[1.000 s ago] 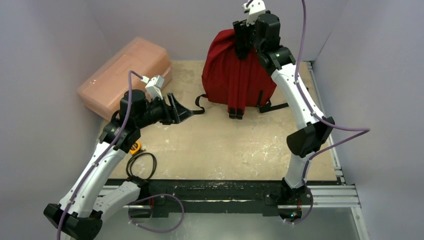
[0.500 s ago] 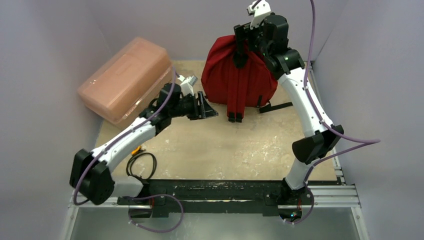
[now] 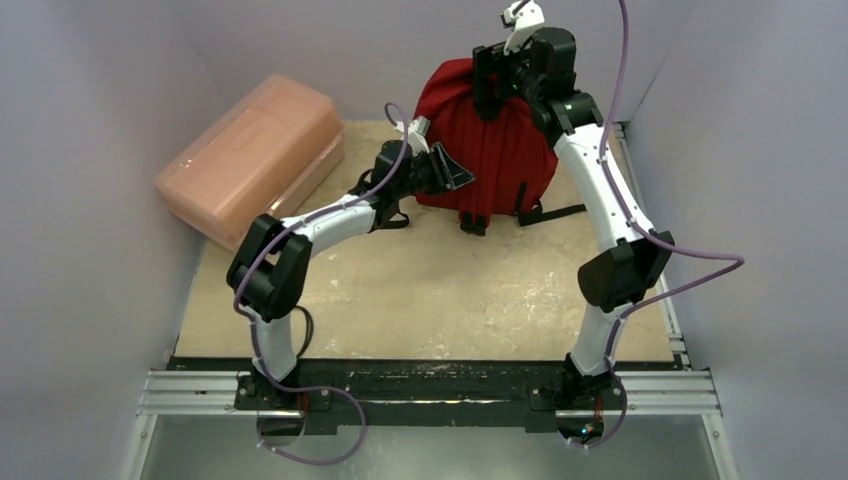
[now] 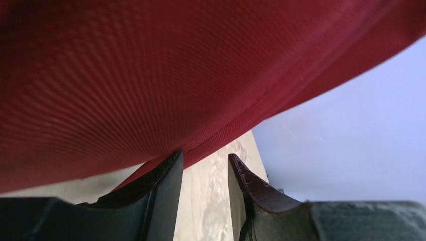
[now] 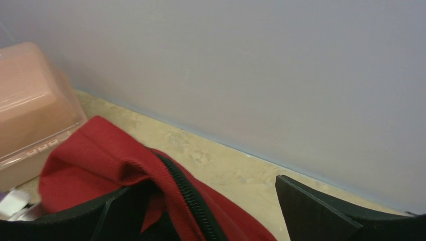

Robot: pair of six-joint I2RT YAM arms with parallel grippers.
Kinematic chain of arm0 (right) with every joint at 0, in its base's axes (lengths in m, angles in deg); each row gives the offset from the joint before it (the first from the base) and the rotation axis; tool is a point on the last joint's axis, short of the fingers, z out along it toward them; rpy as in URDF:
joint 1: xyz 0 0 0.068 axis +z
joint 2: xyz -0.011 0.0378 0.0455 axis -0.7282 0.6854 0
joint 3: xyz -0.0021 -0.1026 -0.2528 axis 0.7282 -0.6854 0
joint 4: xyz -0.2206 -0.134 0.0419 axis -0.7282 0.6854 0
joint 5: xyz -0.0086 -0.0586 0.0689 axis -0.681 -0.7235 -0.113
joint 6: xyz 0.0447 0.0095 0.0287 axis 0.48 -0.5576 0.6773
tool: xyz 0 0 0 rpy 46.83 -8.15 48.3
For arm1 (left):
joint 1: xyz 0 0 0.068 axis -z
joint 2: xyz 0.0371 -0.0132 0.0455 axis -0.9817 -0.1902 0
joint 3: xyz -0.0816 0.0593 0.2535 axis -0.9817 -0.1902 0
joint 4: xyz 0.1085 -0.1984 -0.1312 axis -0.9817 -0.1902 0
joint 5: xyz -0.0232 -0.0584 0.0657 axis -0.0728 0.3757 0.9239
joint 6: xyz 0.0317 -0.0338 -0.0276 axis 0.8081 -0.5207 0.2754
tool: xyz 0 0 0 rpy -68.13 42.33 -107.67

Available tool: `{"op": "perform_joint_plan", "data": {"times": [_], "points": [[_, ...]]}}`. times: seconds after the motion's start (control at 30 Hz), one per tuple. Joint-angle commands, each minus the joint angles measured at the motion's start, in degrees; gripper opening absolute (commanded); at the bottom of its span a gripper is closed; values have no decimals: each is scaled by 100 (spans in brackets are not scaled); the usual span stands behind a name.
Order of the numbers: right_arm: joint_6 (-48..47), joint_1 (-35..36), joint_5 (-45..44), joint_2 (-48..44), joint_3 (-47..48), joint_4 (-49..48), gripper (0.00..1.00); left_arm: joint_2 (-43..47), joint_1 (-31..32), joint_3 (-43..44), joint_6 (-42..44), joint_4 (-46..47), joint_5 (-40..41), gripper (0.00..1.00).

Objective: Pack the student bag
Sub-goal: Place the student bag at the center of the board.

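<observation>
The dark red student bag [image 3: 500,150] stands at the back of the table, straps facing me, its top clear of the rear wall. My right gripper [image 3: 497,78] is at the bag's top. In the right wrist view this gripper [image 5: 201,183] is wide open, with the bag's open zipper edge [image 5: 188,196] lying over the left finger [image 5: 113,213]. My left gripper [image 3: 458,176] is at the bag's lower left side. In the left wrist view it [image 4: 205,154] is narrowly open and empty, and its left fingertip touches the red fabric [image 4: 150,75] overhead.
A pink translucent plastic box [image 3: 255,155] lies at the back left, also in the right wrist view [image 5: 30,105]. Black strap ends [image 3: 472,222] trail in front of the bag. Grey walls close in the back and both sides.
My left arm has stretched forward and right, from near the pink box to the bag's left side. My right gripper has stayed at the bag's top, which shifted slightly.
</observation>
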Motion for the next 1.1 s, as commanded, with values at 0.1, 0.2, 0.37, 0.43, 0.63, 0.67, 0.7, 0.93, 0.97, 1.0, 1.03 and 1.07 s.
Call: {"op": "perform_joint_plan", "data": {"times": [0.1, 0.2, 0.37, 0.43, 0.63, 0.67, 0.7, 0.93, 0.97, 1.0, 1.03, 1.07], "points": [[331, -298, 1216, -537, -520, -575, 99, -584, 6, 799, 108, 270, 962, 36], [515, -462, 1349, -520, -430, -453, 99, -648, -20, 1030, 364, -75, 930, 35], [404, -504, 1510, -784, -456, -302, 99, -707, -77, 1359, 567, -766, 717, 39], [406, -509, 1539, -1038, -611, -355, 99, -790, -119, 1460, 585, -907, 518, 39], [401, -528, 1134, -1801, -1430, -761, 99, -205, -108, 717, 638, -629, 487, 40], [401, -562, 1035, -1870, -1573, -832, 99, -94, -95, 599, 657, -612, 487, 42], [431, -607, 1021, -1909, -1693, -890, 99, 3, -92, 497, 685, -598, 487, 42], [1210, -1071, 1253, -1956, -2563, -1793, 99, 806, -142, -145, 1090, -695, 430, 50], [1519, -1287, 1557, -1881, -2625, -2011, 99, 934, -182, -223, 1159, -731, 399, 52], [1743, -1506, 1827, -1799, -2666, -2246, 99, 1062, -238, -271, 1210, -840, 362, 54], [1915, -1657, 1942, -1685, -2707, -2601, 99, 1170, -305, -297, 1253, -945, 294, 55], [1936, -1765, 1938, -1501, -2666, -2920, 99, 1239, -392, -293, 1278, -1066, 208, 57]]}}
